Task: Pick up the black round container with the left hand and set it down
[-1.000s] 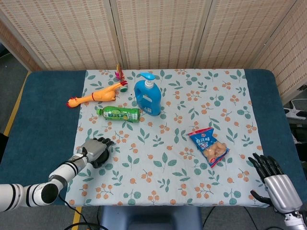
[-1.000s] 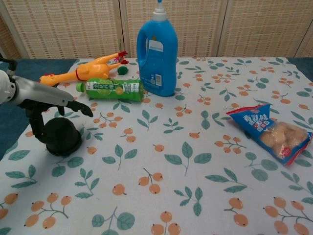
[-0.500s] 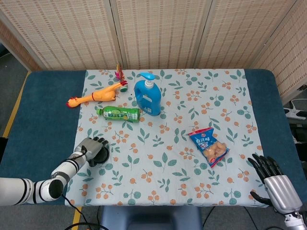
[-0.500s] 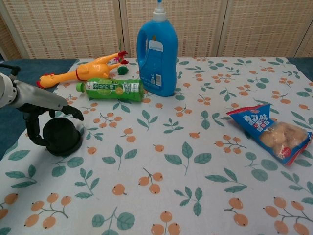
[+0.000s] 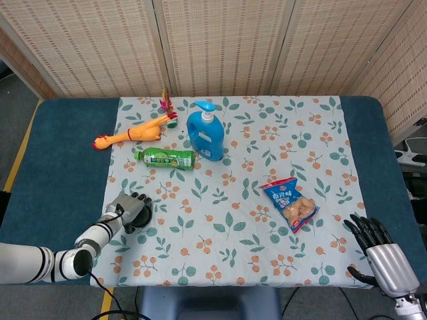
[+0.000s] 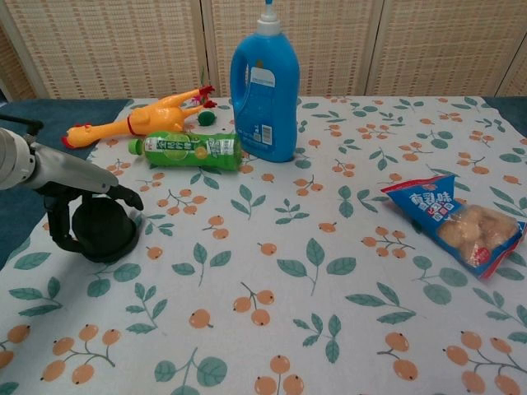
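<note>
Since a second ago my left hand [image 5: 129,211] has pulled back toward the near-left, and its fingers now curl lower around the black round container [image 5: 139,215] rather than reaching over it.

From the head view, the container sits on the flowered tablecloth [image 5: 280,153] at its near-left edge, with my left hand wrapped around its left side. My right hand [image 5: 380,253] rests at the near-right corner of the blue table [image 5: 60,160], fingers spread and holding nothing. A snack bag [image 5: 289,203] lies right of centre. Farther off, a green bottle [image 5: 165,158] lies on its side, just beside the upright blue detergent bottle [image 5: 205,132], and an orange rubber chicken [image 5: 137,131] lies to the far left.

From the chest view, the container [image 6: 104,230] stands on the cloth, and my left hand [image 6: 70,193] cups it from above and from the left, the fingers [image 6: 123,196] bent over its top. I cannot tell whether the fingers press on it. The green bottle [image 6: 188,150] lies beyond it, well apart.
</note>
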Action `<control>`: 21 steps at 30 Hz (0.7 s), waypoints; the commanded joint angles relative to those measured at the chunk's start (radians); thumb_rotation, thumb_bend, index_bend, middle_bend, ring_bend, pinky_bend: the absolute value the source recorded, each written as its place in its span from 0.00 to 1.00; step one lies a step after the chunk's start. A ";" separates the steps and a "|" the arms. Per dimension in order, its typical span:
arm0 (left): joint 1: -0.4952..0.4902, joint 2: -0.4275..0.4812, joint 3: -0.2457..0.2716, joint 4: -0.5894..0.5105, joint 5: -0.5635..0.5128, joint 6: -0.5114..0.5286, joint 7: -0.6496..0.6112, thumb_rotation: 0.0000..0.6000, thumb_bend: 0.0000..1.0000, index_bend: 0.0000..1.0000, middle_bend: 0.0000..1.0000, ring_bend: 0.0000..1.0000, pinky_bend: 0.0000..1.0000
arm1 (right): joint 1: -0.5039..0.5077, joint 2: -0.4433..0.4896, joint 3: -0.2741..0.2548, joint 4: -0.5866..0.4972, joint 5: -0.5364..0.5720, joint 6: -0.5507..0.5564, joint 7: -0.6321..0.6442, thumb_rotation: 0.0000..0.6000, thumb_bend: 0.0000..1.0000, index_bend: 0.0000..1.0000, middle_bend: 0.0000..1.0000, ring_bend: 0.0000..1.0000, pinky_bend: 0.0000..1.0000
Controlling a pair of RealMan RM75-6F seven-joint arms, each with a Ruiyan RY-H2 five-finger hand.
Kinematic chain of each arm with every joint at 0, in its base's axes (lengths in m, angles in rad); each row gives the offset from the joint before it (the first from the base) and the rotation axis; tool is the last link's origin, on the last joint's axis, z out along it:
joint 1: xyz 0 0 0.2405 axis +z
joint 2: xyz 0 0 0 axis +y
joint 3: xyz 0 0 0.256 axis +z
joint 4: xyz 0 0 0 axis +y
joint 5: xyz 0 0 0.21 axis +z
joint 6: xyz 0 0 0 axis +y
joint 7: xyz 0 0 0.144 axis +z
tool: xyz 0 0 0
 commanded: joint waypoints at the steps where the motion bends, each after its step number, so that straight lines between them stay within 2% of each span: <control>1: 0.009 -0.015 -0.002 0.013 0.025 0.001 -0.017 1.00 0.33 0.00 0.00 0.00 0.22 | 0.000 0.001 -0.001 -0.001 0.001 -0.002 0.000 1.00 0.07 0.00 0.00 0.00 0.00; 5: 0.016 -0.031 0.000 0.025 0.048 0.010 -0.031 1.00 0.33 0.00 0.00 0.00 0.25 | -0.001 0.003 0.001 -0.002 0.005 -0.001 0.002 1.00 0.07 0.00 0.00 0.00 0.00; 8: 0.021 -0.038 0.004 0.023 0.070 0.025 -0.034 1.00 0.33 0.01 0.07 0.04 0.27 | 0.000 0.005 0.000 -0.003 0.006 -0.005 0.002 1.00 0.07 0.00 0.00 0.00 0.00; 14: 0.033 -0.042 0.012 0.026 0.095 0.044 -0.041 1.00 0.33 0.16 0.24 0.17 0.36 | 0.001 0.008 -0.002 -0.006 0.006 -0.007 0.003 1.00 0.07 0.00 0.00 0.00 0.00; 17: 0.041 -0.042 0.015 0.027 0.108 0.049 -0.048 1.00 0.34 0.21 0.27 0.20 0.40 | 0.000 0.009 -0.003 -0.008 0.005 -0.006 0.003 1.00 0.07 0.00 0.00 0.00 0.00; 21: 0.053 -0.047 0.022 0.032 0.131 0.067 -0.044 1.00 0.34 0.26 0.28 0.20 0.41 | -0.002 0.012 -0.005 -0.012 0.005 -0.006 0.003 1.00 0.07 0.00 0.00 0.00 0.00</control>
